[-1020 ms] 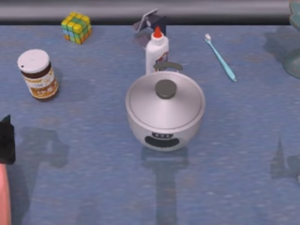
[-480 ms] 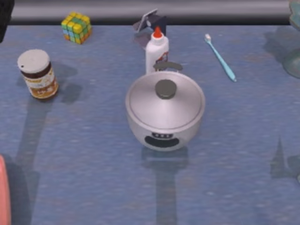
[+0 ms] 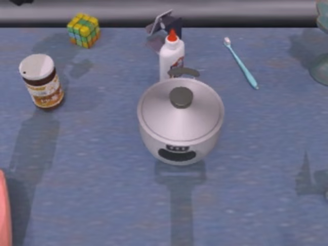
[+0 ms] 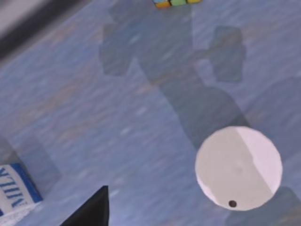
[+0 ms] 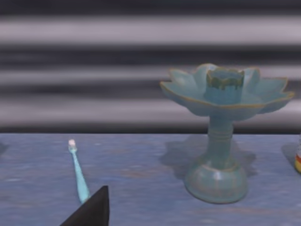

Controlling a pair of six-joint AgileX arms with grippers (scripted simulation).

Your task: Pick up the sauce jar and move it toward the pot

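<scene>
Left gripper: only one dark fingertip is showing in the left wrist view, so whether the fingers are apart or together cannot be told; it is hanging above the sauce jar, whose white lid is lying off to one side of that fingertip. Jar is standing upright at the far left of the table, well apart from the pot at centre. Judgement: the approach is in hand; the arm is needing to centre over the lid, come down straight, and close on the label band below the lid so the jar is not tipping. Right gripper is idling off the right side, facing the blue stand and toothbrush. Against the frame half a second earlier, the arm's shadow is now falling across the lid and reaching toward the cube; jar and pot are not moving.
</scene>
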